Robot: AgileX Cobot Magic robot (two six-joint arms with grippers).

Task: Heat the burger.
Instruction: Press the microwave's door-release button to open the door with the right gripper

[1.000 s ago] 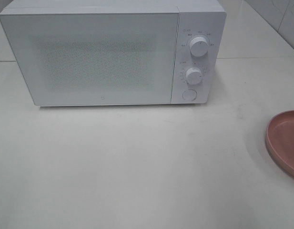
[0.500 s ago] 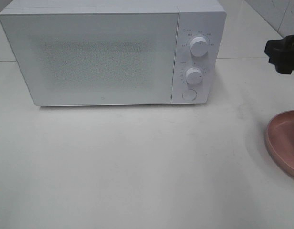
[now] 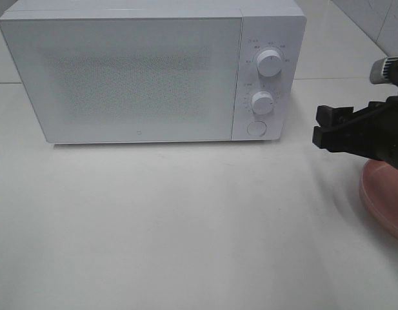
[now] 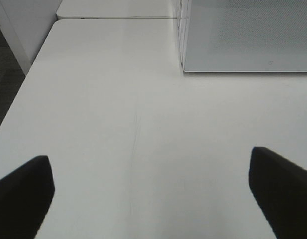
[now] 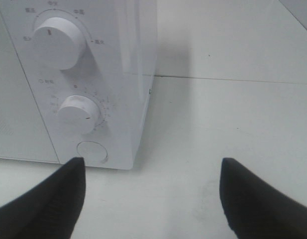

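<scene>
**A:** So, what kind of surface is this?

**B:** A plain white tabletop (image 3: 186,226), slightly glossy. A seam (image 3: 340,79) runs across it behind the right side of the microwave (image 3: 140,10). The left wrist view picks up a faint thin scratch (image 4: 136,129) on it. A pale tiled wall (image 3: 379,19) shows at the far right corner, and a strip of dark floor (image 4: 1,74) lies past the table's left edge.

**A:** And what stands on the table?

**B:** The microwave stands at the back with its speckled door (image 3: 134,77) shut. Its panel has an upper knob (image 3: 269,63), a lower knob (image 3: 262,102) and a round button (image 3: 255,128) beneath them. A pink plate (image 3: 382,194) lies at the right edge, partly cut off by the frame.

**A:** Where is the burger relative to the fingers?

**B:** I cannot tell. It shows in none of the three views, neither on the visible part of the plate nor between any fingers, and the door's pattern hides the oven's inside.

**A:** What about the grippers?

**B:** The right gripper (image 3: 321,124) hangs above the table just beside the plate's far rim, pointing toward the control panel. Its fingers (image 5: 49,199) are spread wide with nothing between them but bare table, the round button just ahead of one tip. The left gripper (image 4: 148,157) sits low over the table's left part, well apart from the microwave's front corner. Its fingers (image 4: 24,194) are also spread wide and hold nothing.
</scene>
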